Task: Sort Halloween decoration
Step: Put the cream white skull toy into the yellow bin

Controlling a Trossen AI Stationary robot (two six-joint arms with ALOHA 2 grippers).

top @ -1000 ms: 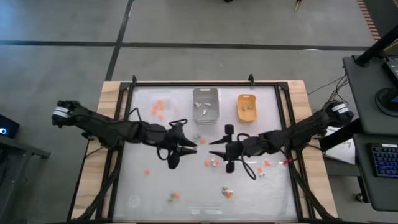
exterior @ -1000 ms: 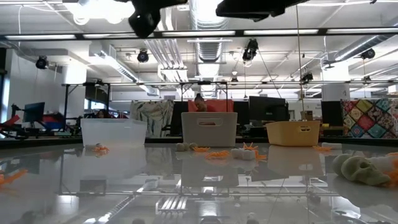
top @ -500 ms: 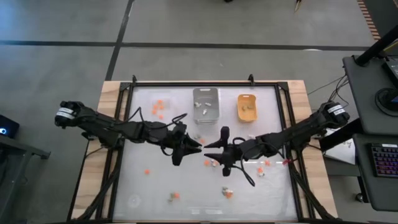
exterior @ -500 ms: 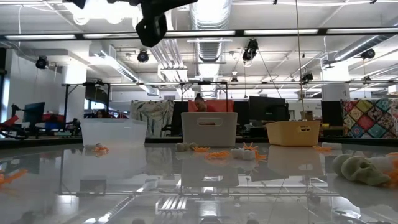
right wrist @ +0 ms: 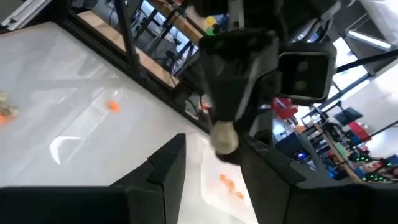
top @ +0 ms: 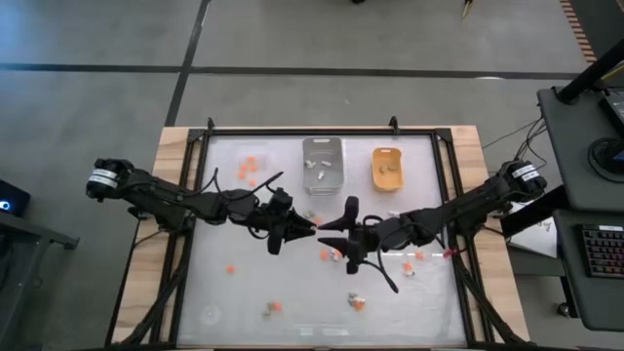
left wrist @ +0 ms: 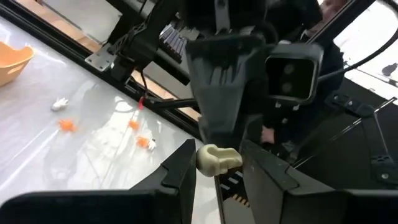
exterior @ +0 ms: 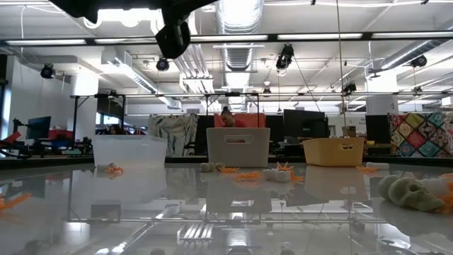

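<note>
- Ceiling strip lights [exterior: 318, 37] burn bright above me, blown out white at the low view's top.
- The glossy desk [exterior: 226, 205] mirrors them in pale streaks.
- My own fingers [right wrist: 168, 171] look dark and soft-edged up close.
- Shadows stay faint.

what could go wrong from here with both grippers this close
The left gripper pinches a tan trinket right in front of the right gripper, whose fingers stand apart; it may slip in a handover. The two nearly meet above the table, so fingers might knock together. A dropped piece would land among the loose trinkets.
</note>
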